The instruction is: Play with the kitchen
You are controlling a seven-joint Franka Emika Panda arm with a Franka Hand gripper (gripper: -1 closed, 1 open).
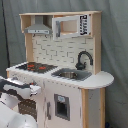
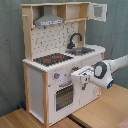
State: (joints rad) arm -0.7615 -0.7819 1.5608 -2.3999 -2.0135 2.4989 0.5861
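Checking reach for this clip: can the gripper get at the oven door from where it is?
Probably yes. The gripper hangs at the front of the kitchen, beside and slightly above the oven door, with nothing visible between them.

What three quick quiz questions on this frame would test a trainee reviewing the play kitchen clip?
1. True or false: the faucet stands over the hob.
2. In the second exterior view, the gripper is level with which part of the kitchen? A) the hood B) the front panel below the counter C) the upper shelf
3. What colour is the hood?

Key: 1. False, it stands by the sink, beside the hob. 2. B, the arm reaches in from the second exterior view's right. 3. Grey.
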